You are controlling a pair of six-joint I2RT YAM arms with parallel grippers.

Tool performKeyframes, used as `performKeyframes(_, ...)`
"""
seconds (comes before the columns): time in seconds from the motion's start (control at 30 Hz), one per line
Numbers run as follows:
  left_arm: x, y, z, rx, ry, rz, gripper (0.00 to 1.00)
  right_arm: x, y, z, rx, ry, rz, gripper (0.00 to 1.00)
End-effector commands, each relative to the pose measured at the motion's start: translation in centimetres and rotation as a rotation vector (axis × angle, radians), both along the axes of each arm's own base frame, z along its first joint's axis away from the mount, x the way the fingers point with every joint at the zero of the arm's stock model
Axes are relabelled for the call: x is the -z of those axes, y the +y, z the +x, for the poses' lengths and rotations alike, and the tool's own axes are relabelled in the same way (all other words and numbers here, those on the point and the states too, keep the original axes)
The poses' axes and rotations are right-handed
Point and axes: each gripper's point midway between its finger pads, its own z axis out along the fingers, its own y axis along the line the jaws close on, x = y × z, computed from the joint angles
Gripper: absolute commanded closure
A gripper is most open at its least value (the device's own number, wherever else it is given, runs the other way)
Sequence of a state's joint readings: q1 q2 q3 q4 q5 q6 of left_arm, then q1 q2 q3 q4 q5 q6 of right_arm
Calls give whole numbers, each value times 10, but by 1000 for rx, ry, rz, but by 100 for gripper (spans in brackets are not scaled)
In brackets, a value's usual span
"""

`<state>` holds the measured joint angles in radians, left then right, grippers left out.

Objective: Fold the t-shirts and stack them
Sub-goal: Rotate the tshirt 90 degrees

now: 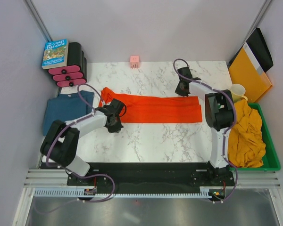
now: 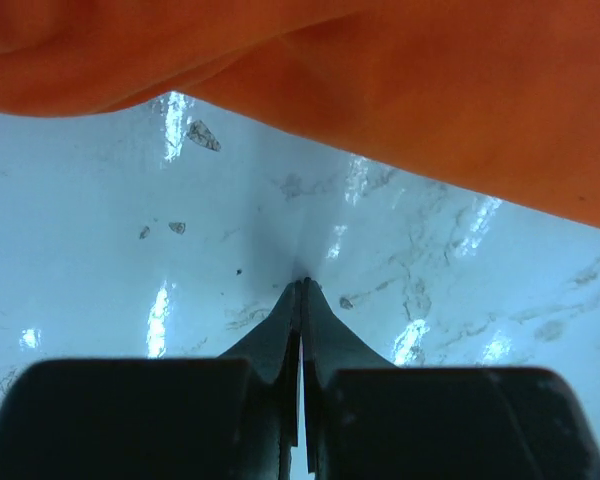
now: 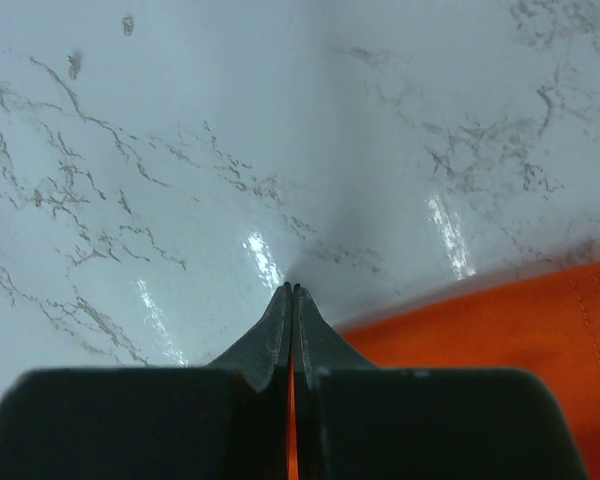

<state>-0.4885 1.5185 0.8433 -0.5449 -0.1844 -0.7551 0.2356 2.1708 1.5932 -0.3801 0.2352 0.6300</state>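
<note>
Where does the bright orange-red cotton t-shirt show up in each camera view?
Top external: the bright orange-red cotton t-shirt lies as a long strip across the middle.
Left wrist: the t-shirt spans the top, deeper at right.
Right wrist: the t-shirt fills the lower right corner.
Shared landmark: the white marble tabletop.
</note>
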Motion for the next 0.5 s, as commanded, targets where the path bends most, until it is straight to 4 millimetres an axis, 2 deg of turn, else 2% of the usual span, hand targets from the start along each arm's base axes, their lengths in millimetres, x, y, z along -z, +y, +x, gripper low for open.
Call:
performKeyframes(0.0,23,6,7,-58,121,78,97,12,-16,-40,43,80,-35,100)
performKeyframes(0.03,39,7,5,-62,180,101,98,6,-17,-47,49,77,-28,100)
performKeyframes(0.07,38,5,15,-71,185,88,97,10,-19,-56,53,91,-29,100)
performKeyframes(0.1,44,3,17,-76,215,80,97,21,-23,-74,56,133,-37,100)
performKeyframes(0.13,45,1,27,-94,222,97,97,17,-22,-81,51,132,-22,100)
performKeyframes(0.2,45,-2,39,-79,226,90,97,29,-26,-107,53,184,-20,100)
performKeyframes(0.23,39,-7,55,-80,199,71,97,22,-26,-115,57,179,-10,100)
performKeyframes(0.27,44,-3,61,-88,215,72,97,24,-23,-123,44,194,17,100)
performKeyframes(0.3,43,-2,65,-96,226,67,96,32,-25,-141,40,227,18,100)
performKeyframes(0.33,37,-5,81,-100,205,49,96,25,-22,-146,33,217,35,100)
performKeyframes(0.4,47,0,85,-115,271,57,96,31,-20,-169,14,260,59,100)
performKeyframes(0.43,39,-5,104,-104,237,45,95,25,-18,-175,5,255,68,100)
performKeyframes(0.47,48,-3,107,-101,263,67,96,29,-16,-188,-9,280,73,100)
